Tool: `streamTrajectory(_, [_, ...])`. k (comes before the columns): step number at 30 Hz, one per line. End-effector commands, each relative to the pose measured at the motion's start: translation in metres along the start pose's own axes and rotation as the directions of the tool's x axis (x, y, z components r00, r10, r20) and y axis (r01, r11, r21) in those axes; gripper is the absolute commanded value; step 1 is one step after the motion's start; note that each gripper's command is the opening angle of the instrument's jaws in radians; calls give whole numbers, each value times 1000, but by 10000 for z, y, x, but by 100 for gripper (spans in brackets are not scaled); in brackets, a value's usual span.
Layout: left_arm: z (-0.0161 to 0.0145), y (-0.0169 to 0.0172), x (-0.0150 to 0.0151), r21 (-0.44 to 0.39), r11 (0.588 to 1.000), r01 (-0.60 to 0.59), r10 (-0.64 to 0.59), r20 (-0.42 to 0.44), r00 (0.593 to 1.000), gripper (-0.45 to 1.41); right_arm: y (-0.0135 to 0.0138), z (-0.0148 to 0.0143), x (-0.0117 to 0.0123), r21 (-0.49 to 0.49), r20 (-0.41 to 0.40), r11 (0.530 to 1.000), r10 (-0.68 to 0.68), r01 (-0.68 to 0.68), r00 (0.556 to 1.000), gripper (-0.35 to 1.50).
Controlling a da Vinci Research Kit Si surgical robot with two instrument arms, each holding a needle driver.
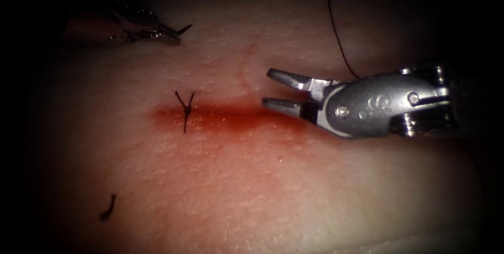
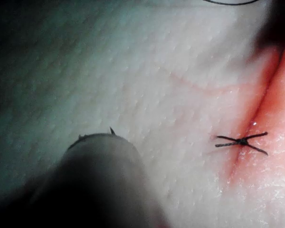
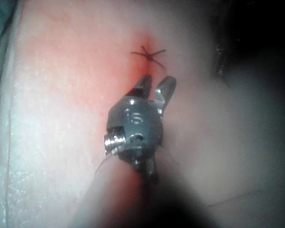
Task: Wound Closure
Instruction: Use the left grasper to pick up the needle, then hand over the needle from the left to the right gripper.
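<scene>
Centrally in the endoscope view, the tissue (image 1: 252,191) is a pale, finely pebbled slab of pork belly, its cut (image 1: 231,117) running sideways as a band stained with red fluid (image 1: 247,123). A tied stitch (image 1: 185,109) of dark thread crosses the left end of the cut, its two short ends standing up in a V. The right tool (image 1: 270,88), smooth grey metal with a rounded wrist, lies over the right part of the cut, its two jaws parted and holding nothing. A thin black thread (image 1: 340,39) curves up from behind that tool's wrist. The left tool (image 1: 176,31) sits far off at the upper left, well away from the cut; a slim dark point juts from its tip, and I cannot tell whether its jaws are parted or what they hold. A small cut end of thread (image 1: 108,208) lies on the tissue at the lower left.
</scene>
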Motion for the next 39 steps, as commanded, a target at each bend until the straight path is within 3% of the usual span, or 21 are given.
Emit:
streamTrajectory(1, [2,-3,5,16,998,-66,66,-26,997,-45,-2,8,-3,-1,-2,1000,-1,1,1000,27])
streamTrajectory(8, [-11,13,10,89,953,-291,301,-144,943,-45,2,9,-9,-3,1,1000,3,-3,1000,37])
streamTrajectory(10, [-16,18,12,109,933,-343,358,-197,913,-45,6,9,-14,-3,3,1000,19,-19,1000,46])
streamTrajectory(13, [-26,24,16,144,893,-426,450,-271,851,-45,13,10,-21,-1,8,1000,18,-18,1000,72])
streamTrajectory(17, [-38,31,22,196,830,-522,556,-340,758,-45,24,5,-33,-10,-5,999,34,-34,999,76])
streamTrajectory(20, [-43,34,24,221,800,-557,598,-369,712,-45,31,3,-38,-21,-9,999,47,-47,999,86])
streamTrajectory(21, [-47,39,26,243,770,-589,634,-392,667,-45,34,2,-41,-27,-9,998,53,-53,999,89])
streamTrajectory(24, [-53,48,29,256,734,-629,666,-449,595,-45,36,1,-44,-10,-27,997,82,-82,996,86])
streamTrajectory(27, [-61,63,34,261,695,-670,690,-506,518,-45,34,0,-48,23,-62,990,139,-138,988,52])
streamTrajectory(28, [-63,66,35,258,689,-677,689,-524,500,-45,34,0,-49,28,-66,988,150,-149,986,49])
streamTrajectory(32, [-72,84,39,264,636,-725,696,-603,391,-45,38,2,-52,72,-101,965,258,-252,961,51])
streamTrajectory(33, [-73,86,39,268,629,-730,698,-607,379,-45,39,2,-52,83,-113,960,277,-268,954,51])
streamTrajectory(39, [-83,113,47,329,514,-792,726,-658,199,-45,53,12,-59,152,-167,917,391,-368,905,51])
